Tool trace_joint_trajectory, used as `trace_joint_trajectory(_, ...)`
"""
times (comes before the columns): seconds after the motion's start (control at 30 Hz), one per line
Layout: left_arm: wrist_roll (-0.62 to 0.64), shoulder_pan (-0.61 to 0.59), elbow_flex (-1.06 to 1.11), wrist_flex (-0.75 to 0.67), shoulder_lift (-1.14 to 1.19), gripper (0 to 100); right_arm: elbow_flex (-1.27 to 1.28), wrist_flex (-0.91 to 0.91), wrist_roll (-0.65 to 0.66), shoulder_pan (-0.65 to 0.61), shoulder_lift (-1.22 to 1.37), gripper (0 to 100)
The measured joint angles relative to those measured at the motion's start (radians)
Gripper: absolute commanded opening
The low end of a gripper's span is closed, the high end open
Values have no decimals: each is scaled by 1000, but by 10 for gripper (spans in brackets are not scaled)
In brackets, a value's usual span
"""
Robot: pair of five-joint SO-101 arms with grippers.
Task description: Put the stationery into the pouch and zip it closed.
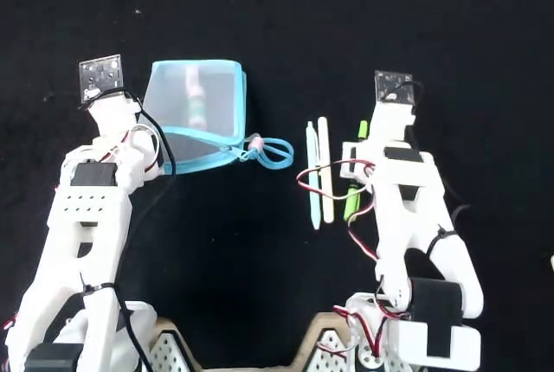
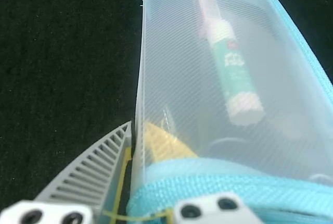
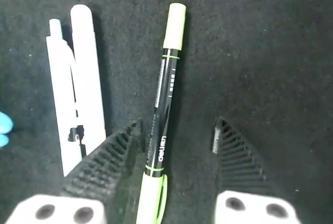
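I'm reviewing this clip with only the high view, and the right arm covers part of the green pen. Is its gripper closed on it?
Observer: No. The right gripper is open, with the green pen lying between its fingers.
Operator: And the left arm at the pouch?
Observer: The left gripper is shut on the pouch wall beside the zip, one finger outside, one inside.
Operator: What's in the pouch?
Observer: A stick with a green label and a white end.
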Motion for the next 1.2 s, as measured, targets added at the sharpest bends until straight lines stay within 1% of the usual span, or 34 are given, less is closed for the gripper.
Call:
trace_joint_trajectory(0.63,0,0,0,0,0,30,-5,-34,0,-3,72,200)
trace_joint_trajectory(0.7,0,0,0,0,0,30,-35,-9,0,-9,101,178)
trace_joint_trajectory(0.8,0,0,0,0,0,30,-114,43,0,-25,186,114)
trace_joint_trajectory(0.9,0,0,0,0,0,30,-229,123,2,-23,298,22)
trace_joint_trajectory(0.93,0,0,0,0,0,30,-275,155,2,-21,330,6)
trace_joint_trajectory(0.97,0,0,0,0,0,30,-318,190,2,-20,359,18)
trace_joint_trajectory(1.1,0,0,0,0,0,30,-434,290,5,-11,436,11)
trace_joint_trajectory(1.2,0,0,0,0,0,30,-443,359,83,-17,436,11)
